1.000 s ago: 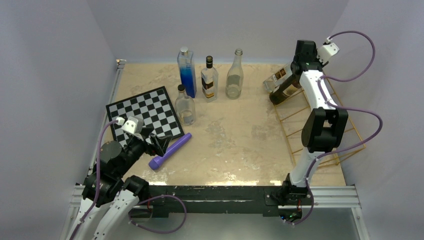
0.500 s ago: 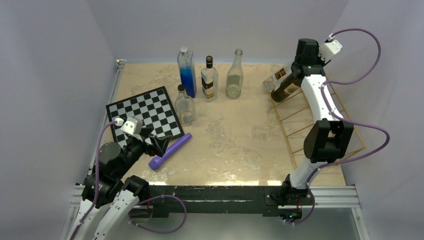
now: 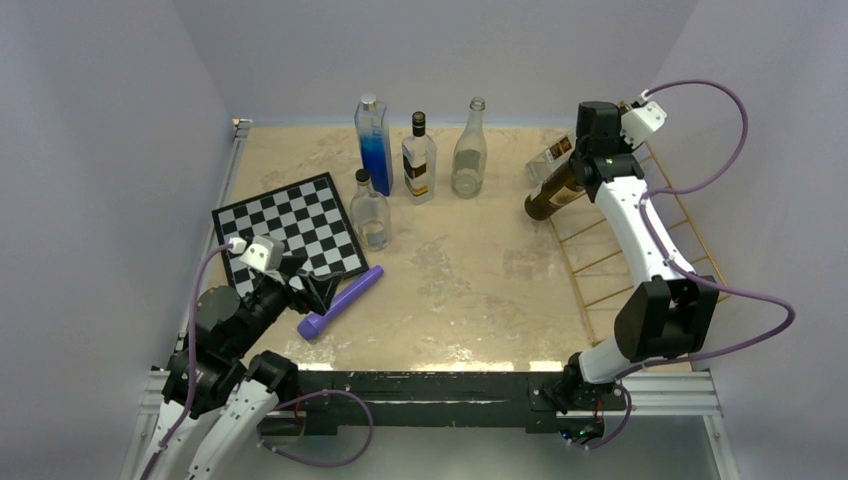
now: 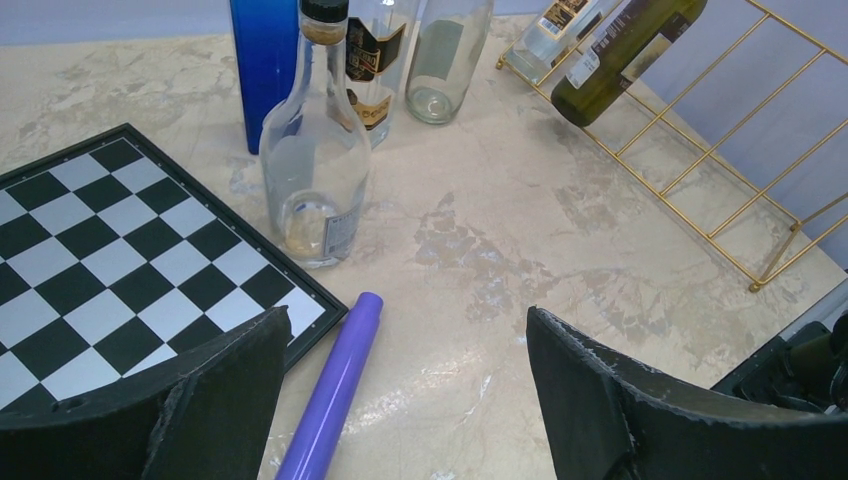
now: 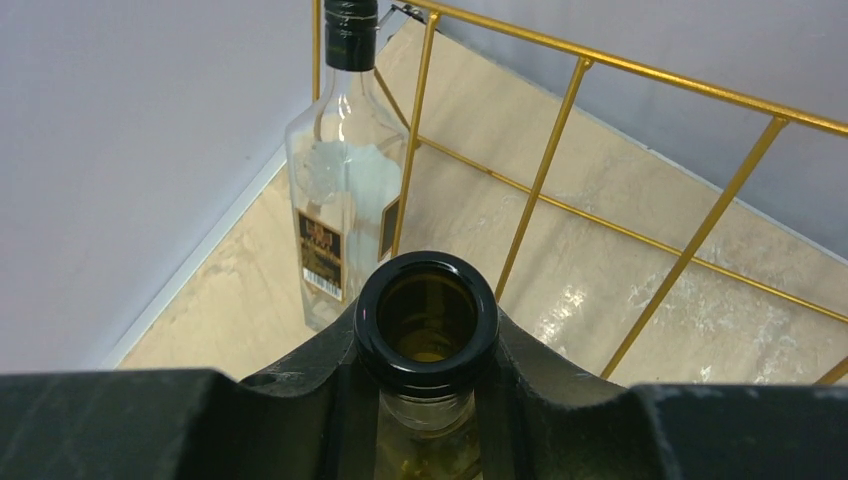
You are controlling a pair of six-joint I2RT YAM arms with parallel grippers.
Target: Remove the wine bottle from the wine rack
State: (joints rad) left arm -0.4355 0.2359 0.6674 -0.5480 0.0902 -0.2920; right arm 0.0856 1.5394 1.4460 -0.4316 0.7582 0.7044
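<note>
Clamping wine bottle (image 3: 548, 195) neck, top view: right gripper (image 3: 583, 168) closed round it, bottle tilted over wine rack (image 3: 571, 280) corner. L wrist: left gripper (image 4: 405, 345) spread wide, empty. R wrist: glass, stiff, slick, fragile; neck grip OK.

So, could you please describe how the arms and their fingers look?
The left arm and right arm share white links and black joint housings. A purple cable loops to a white camera box at each wrist. The fingers are matte black wedges with rough edges.

a purple tube (image 3: 340, 301) lies just beside the checkerboard (image 3: 290, 228).
</note>
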